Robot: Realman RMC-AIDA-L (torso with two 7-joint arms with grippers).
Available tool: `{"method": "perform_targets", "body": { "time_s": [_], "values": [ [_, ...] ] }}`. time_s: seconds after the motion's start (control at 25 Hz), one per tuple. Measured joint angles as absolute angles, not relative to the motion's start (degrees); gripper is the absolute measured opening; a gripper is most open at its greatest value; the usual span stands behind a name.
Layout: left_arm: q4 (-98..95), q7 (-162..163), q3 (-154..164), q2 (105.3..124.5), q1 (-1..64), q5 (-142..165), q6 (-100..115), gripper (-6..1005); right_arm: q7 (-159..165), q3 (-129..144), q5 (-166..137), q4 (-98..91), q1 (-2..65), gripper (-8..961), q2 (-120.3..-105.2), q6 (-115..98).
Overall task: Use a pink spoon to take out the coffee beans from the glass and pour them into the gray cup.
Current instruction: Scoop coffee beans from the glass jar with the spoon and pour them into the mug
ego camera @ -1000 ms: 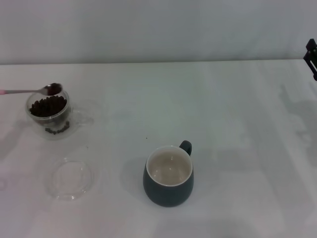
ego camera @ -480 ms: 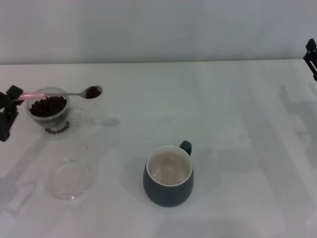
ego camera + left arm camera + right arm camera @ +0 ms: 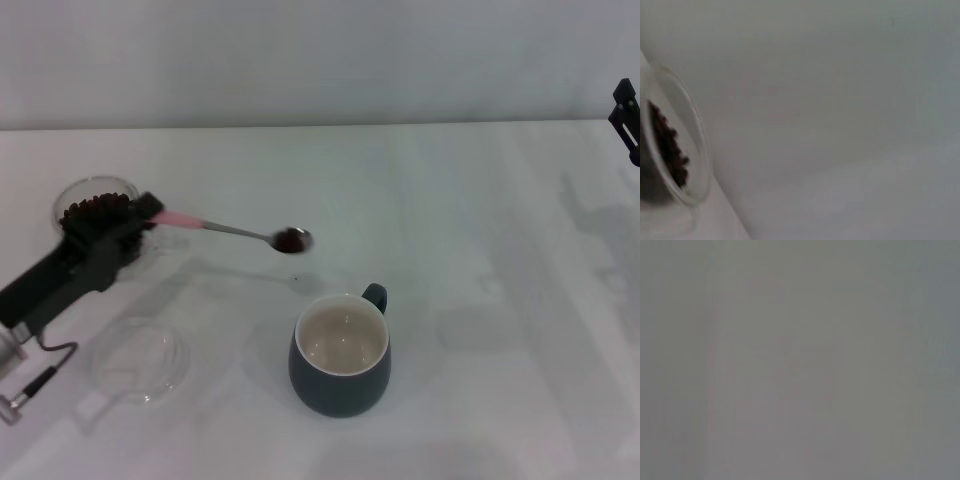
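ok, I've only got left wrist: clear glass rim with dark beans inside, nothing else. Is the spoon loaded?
Observer: Yes. The left pincer holds the pink-handled metal spoon, with dark coffee beans in its bowl.
Operator: Over the mug yet?
Observer: No. In the head view the bowl sits up and left of the squat blue-gray ceramic mug, not over its opening.
Operator: Right arm?
Observer: The right pincer is at the head view's right edge, far from the mug.

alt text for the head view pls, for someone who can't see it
The left gripper holds the pink spoon, loaded with coffee beans, in the air between the glass and the empty gray cup. The right gripper sits at the far right edge.
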State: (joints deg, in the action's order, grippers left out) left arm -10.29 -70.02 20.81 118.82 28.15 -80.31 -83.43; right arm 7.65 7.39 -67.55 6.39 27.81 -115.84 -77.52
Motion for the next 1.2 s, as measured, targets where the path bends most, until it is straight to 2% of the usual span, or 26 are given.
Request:
{"method": "perform_targets", "body": {
  "time_s": [1.2],
  "values": [
    [-17.61, -93.08, 34.24, 118.83, 36.11, -75.63, -84.84, 138, 10.02, 7.38, -67.76, 6.79, 28.24, 857, -115.84, -81.22]
  ]
}}
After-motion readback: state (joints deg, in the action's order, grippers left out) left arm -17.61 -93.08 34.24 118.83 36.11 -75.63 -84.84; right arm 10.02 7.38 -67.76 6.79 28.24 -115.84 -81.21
